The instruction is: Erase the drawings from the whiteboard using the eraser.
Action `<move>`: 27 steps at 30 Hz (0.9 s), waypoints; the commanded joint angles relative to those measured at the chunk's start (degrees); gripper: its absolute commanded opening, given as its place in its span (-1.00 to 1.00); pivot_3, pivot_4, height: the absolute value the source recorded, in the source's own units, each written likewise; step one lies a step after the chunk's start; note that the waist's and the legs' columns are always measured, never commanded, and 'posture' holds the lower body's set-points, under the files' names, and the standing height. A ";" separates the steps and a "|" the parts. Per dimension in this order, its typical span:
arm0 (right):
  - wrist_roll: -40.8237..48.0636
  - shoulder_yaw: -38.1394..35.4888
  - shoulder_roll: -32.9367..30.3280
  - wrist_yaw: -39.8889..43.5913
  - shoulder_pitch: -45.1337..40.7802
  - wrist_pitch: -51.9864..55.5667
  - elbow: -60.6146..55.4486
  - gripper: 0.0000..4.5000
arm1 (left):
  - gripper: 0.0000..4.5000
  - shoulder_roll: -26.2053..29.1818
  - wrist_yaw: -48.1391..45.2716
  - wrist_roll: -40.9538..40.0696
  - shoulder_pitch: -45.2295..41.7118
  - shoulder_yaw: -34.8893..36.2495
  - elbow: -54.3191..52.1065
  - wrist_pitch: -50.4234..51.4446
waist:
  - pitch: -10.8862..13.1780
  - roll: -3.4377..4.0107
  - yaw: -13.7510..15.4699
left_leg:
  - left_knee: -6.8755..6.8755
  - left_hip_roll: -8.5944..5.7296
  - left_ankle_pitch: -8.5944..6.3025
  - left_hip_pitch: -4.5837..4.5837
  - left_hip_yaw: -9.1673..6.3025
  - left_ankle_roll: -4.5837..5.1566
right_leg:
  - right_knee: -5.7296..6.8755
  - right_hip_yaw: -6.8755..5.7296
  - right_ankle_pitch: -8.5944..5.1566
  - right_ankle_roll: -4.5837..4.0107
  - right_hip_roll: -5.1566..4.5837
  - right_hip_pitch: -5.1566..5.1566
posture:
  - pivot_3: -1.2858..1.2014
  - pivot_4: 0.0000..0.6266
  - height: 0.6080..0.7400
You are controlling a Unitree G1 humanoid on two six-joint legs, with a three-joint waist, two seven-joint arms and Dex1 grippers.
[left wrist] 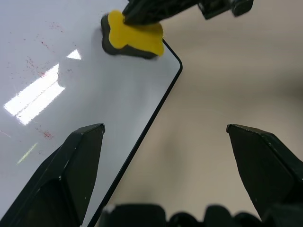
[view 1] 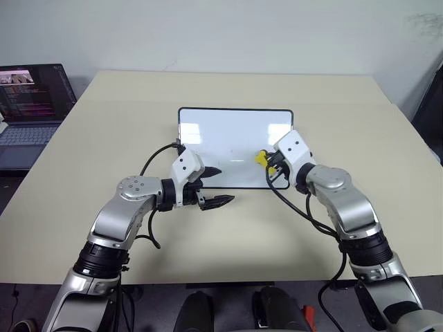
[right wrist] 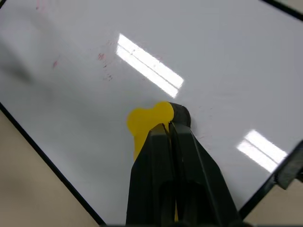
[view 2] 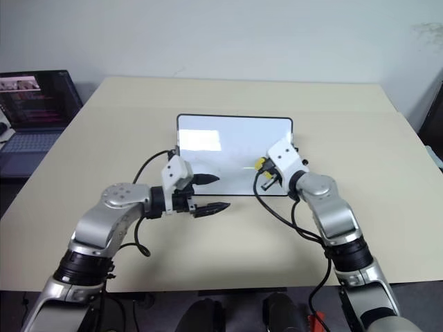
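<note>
The whiteboard (view 1: 228,138) lies flat in the middle of the table, white with a thin black frame. Of the drawings, faint red specks (right wrist: 102,57) show on its surface. My right gripper (view 1: 268,162) is shut on the yellow eraser (view 1: 261,158), which has a dark base, over the board's near right part. Whether the eraser touches the board I cannot tell. In the right wrist view, the eraser (right wrist: 147,120) sticks out past the closed fingertips. My left gripper (view 1: 216,185) stands open and empty over the board's near edge, left of the eraser (left wrist: 135,35).
An open laptop (view 1: 31,104) sits at the table's far left corner. The beige table (view 1: 387,152) spreads wide on both sides of the board. Black cables (view 1: 294,204) loop from both wrists just above the tabletop.
</note>
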 commanded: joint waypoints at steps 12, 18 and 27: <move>4.04 -7.36 -2.81 -2.15 5.35 7.99 -15.66 -0.99 | 1.00 0.19 -1.31 -0.93 -2.59 1.45 0.93 -0.84 | 0.00 0.00 0.08 | -0.02 -0.02 -0.01 -0.06 -0.01 0.00 | -0.02 -0.03 -0.04 0.01 -0.01 -0.05 | 0.03 -0.52 1.00; 6.84 -14.33 -5.62 -2.31 12.41 12.18 -21.78 -0.99 | 1.00 -0.54 -2.67 -1.49 -3.37 0.14 -0.51 -0.55 | 0.00 0.00 0.15 | -0.02 -0.05 -0.01 -0.09 -0.02 0.00 | -0.03 -0.03 -0.06 0.04 -0.03 -0.05 | 0.03 -0.52 1.00; 9.80 -21.75 -5.05 -3.87 22.91 13.09 -22.00 -0.99 | 1.00 -1.59 -8.98 -3.12 -6.11 -4.56 -3.87 -0.95 | 0.00 0.01 0.04 | -0.01 -0.08 -0.01 -0.04 0.05 0.00 | 0.00 0.04 -0.14 0.19 -0.02 -0.04 | 0.03 -0.52 1.00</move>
